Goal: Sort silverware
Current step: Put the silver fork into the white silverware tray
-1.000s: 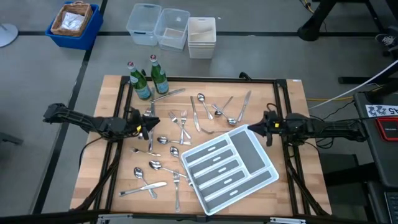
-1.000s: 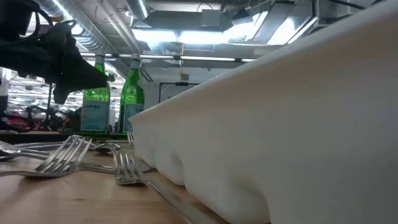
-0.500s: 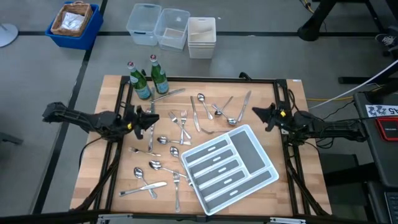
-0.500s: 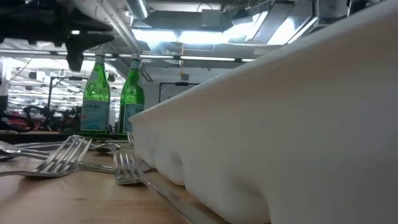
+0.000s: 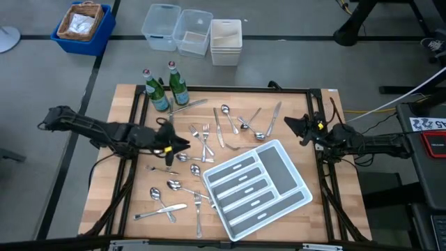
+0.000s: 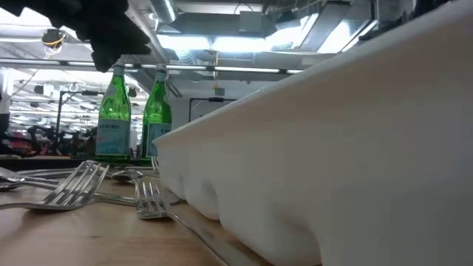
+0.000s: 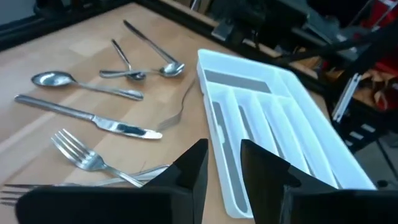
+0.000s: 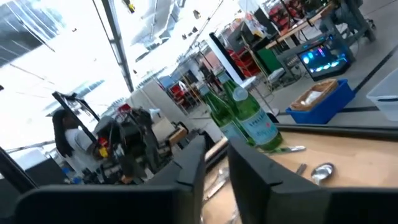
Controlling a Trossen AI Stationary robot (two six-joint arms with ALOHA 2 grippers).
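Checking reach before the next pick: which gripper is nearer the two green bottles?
Left. The left gripper hovers just in front of the green bottles; the right gripper is across the table.

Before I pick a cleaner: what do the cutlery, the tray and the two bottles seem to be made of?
Cutlery: polished metal, likely steel; it mirrors the light.
Tray: white, smooth and moulded with rounded corners, probably plastic; grey floors in the slots may be liners.
Bottles: green and see-through, so probably glass, with paper-looking labels.
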